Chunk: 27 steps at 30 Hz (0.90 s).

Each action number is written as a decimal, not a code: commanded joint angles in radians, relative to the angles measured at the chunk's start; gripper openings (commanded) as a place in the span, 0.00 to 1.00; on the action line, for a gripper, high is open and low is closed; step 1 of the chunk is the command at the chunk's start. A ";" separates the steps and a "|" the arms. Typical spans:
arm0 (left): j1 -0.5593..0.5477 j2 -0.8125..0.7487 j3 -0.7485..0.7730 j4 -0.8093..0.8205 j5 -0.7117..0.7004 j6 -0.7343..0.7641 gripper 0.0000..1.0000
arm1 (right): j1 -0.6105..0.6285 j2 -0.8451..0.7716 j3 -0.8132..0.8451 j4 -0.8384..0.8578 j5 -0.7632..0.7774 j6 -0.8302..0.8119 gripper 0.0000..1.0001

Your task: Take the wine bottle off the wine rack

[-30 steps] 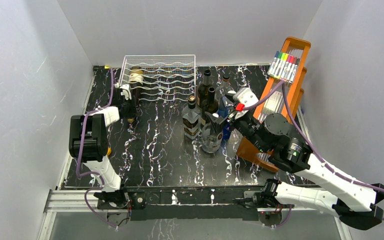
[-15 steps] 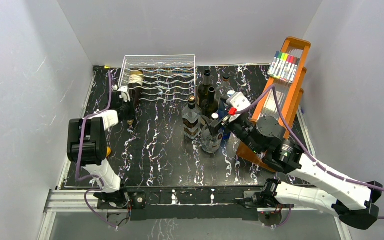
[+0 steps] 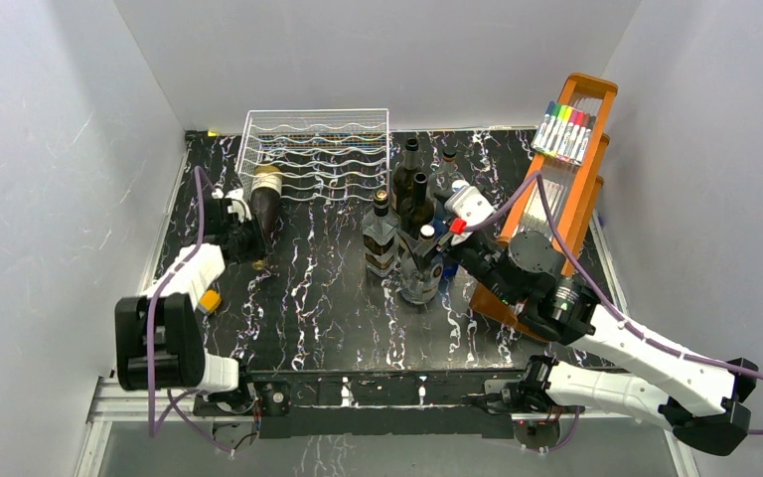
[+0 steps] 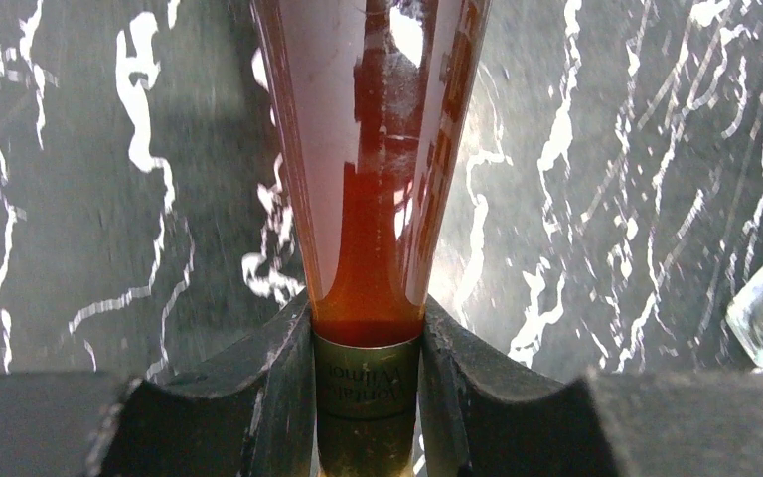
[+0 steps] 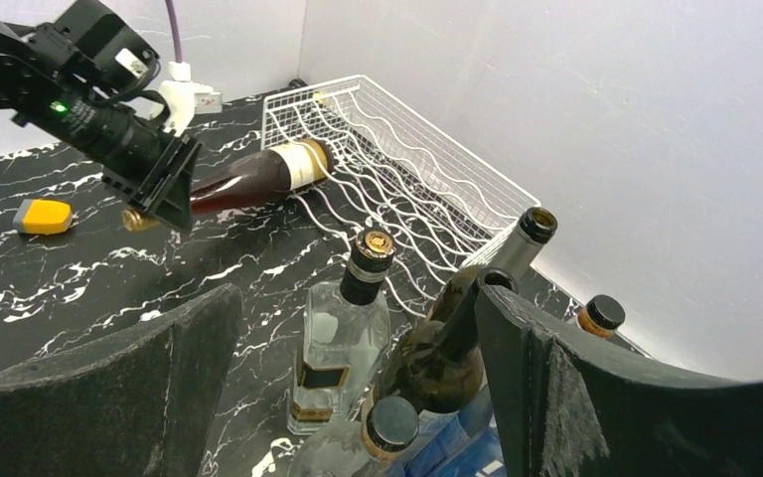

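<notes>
The wine bottle (image 3: 263, 202), dark amber with a cream label near its base, lies nearly level in front of the wire wine rack (image 3: 330, 149), its base at the rack's front-left edge. My left gripper (image 3: 246, 241) is shut on the bottle's neck. In the left wrist view the gold-foiled neck (image 4: 368, 373) is clamped between both fingers, with the body (image 4: 373, 149) stretching away. The right wrist view shows the bottle (image 5: 253, 179) held just above the table. My right gripper (image 3: 435, 238) hangs open over the standing bottles, and its fingers (image 5: 109, 397) hold nothing.
Several upright bottles (image 3: 402, 214) stand mid-table right of the rack. A tall orange wooden rack (image 3: 566, 169) with coloured markers leans at the right. A small yellow object (image 3: 209, 300) lies near the left arm. White walls close in on three sides.
The left arm has drawn back toward the near edge, pulling the bottle by its neck out of the rack's left cradle. The right arm edged slightly further over the standing bottles.
</notes>
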 commanded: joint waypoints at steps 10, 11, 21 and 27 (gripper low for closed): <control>-0.008 -0.310 -0.006 -0.306 0.212 -0.136 0.00 | 0.004 0.142 0.052 0.122 -0.190 -0.045 0.98; -0.010 -0.333 -0.002 -0.322 0.203 -0.151 0.00 | 0.004 0.156 0.055 0.122 -0.223 -0.051 0.98; -0.014 -0.409 0.110 -0.536 0.255 -0.243 0.00 | 0.004 0.357 0.112 0.169 -0.504 -0.122 0.98; -0.013 -0.532 0.059 -0.442 0.257 -0.252 0.00 | 0.004 0.487 0.126 0.252 -0.523 -0.118 0.98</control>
